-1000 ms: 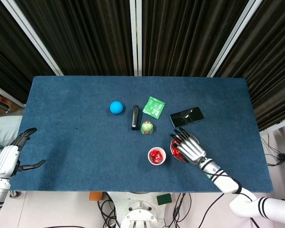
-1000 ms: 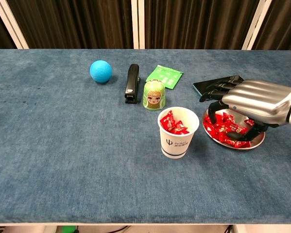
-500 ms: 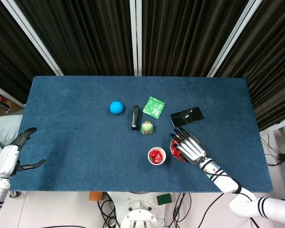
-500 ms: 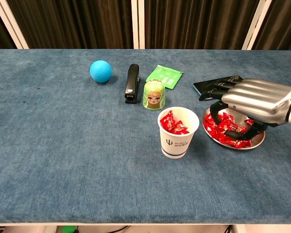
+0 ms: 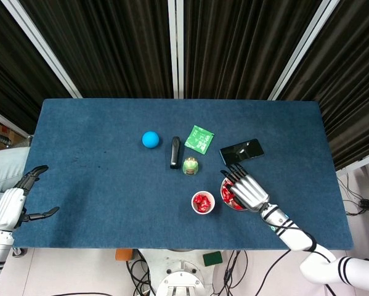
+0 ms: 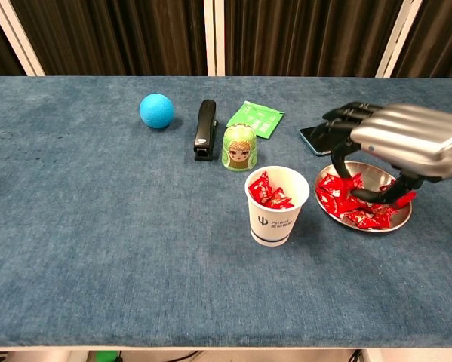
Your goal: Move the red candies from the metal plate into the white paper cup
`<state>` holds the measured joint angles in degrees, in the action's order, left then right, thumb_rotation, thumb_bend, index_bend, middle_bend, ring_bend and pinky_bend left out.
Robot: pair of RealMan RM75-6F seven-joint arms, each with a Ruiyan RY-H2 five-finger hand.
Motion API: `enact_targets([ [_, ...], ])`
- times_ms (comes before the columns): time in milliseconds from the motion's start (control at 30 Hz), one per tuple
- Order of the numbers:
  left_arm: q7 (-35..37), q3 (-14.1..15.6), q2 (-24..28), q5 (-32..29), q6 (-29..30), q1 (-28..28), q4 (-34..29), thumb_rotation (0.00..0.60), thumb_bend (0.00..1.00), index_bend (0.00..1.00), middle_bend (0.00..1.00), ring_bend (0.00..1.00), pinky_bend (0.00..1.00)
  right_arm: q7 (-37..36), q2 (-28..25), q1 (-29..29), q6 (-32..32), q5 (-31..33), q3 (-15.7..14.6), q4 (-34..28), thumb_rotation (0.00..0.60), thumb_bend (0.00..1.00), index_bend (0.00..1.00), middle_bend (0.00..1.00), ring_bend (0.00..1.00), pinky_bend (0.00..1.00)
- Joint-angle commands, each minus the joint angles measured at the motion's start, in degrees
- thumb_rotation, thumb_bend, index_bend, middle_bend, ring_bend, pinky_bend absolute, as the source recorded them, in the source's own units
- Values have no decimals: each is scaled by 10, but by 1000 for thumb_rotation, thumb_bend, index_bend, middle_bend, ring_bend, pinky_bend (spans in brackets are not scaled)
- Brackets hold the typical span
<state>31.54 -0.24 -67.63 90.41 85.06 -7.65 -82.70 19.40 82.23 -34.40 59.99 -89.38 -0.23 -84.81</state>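
At the far left edge of the worktop (image 5: 98, 185) the left hand (image 5: 15, 200) hangs open and empty; the white paper cup (image 6: 276, 205), already holding some red candies (image 6: 352, 202), stands just left of the metal plate (image 6: 392, 176); above it the right hand (image 6: 395, 151), now lifted higher, pinches one.

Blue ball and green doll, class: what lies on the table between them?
In both views, a black stapler lies between the blue ball and the green doll, nearer the doll and touching neither.
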Motion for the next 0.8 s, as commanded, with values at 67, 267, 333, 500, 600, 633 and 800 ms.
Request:
enact_targets([
  [67, 0, -1, 0, 0, 1, 0, 0, 600, 96, 137, 111, 120, 251, -3, -19, 2, 25, -18, 8, -25, 600, 391, 617, 106, 0, 0],
  [267, -2, -1, 0, 1, 4, 1, -2, 600, 96, 137, 111, 120, 251, 2, -35, -5, 53, -51, 23, -71, 600, 391, 619, 109, 0, 0],
  [333, -2, -1, 0, 1, 4, 1, -2, 600, 97, 137, 111, 120, 251, 5, -35, -10, 54, -59, 26, -83, 600, 391, 619, 110, 0, 0],
  [500, -4, -2, 2, 2, 8, 2, -4, 600, 98, 137, 111, 120, 251, 23, -22, -29, 34, -73, 28, -100, 600, 390, 620, 110, 0, 0],
  [600, -3, -2, 2, 0, 7, 2, -4, 600, 97, 137, 111, 120, 251, 32, -9, -37, 16, -71, 27, -100, 600, 391, 621, 110, 0, 0],
  [633, -2, -2, 2, 0, 7, 2, -3, 600, 97, 137, 111, 120, 251, 33, -5, -39, 12, -70, 26, -99, 600, 391, 621, 110, 0, 0],
  [800, 4, -1, 1, -2, 6, 4, 2, 600, 97, 137, 111, 120, 251, 34, 8, -46, 0, -71, 23, -94, 600, 382, 589, 110, 0, 0],
])
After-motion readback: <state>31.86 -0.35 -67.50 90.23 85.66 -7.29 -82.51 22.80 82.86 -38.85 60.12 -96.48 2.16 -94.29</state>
